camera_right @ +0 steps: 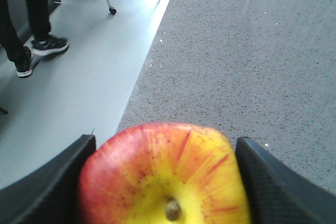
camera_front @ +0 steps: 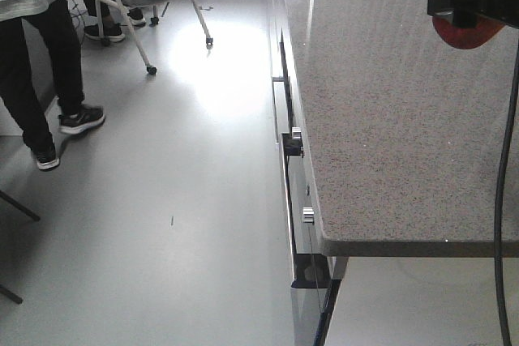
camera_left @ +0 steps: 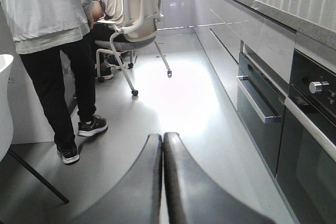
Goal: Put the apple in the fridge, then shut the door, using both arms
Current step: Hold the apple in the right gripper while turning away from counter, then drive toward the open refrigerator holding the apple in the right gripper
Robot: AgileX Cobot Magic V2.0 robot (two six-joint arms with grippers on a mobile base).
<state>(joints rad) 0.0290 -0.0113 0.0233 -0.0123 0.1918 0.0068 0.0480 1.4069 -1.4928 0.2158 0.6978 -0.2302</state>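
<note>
The right end effector (camera_right: 165, 148) is gripping the apple (camera_right: 165, 182), with its two black fingers (camera_right: 50, 187) pressing against the fruit's left and right sides. The apple is turning its stem dimple toward the wrist camera, showing a yellow patch around the stem and red streaks running outward to a red skin. It is hanging over the speckled grey bench (camera_right: 252, 51), close to the bench's front edge; how high above the surface it is hanging cannot be told. In the front-facing view only the red underside of the apple is showing, below the black end effector at the upper right, and a thin black cable (camera_front: 504, 200) is trailing down past the bench.

The left end effector (camera_left: 161, 137) is closed, its two dark fingers (camera_left: 186, 182) lying pressed together along their length and holding nothing. It is pointing along the aisle above the pale grey floor (camera_left: 184, 103). Glossy grey cabinets (camera_left: 220, 19) and a dark oven (camera_left: 310, 145) with a silver knob are lining the aisle under the bench. A person (camera_left: 52, 35) in a grey top, black trousers and black trainers is standing on the floor at the left, and beyond them someone else is sitting on a white chair (camera_left: 139, 14) on castors.
</note>
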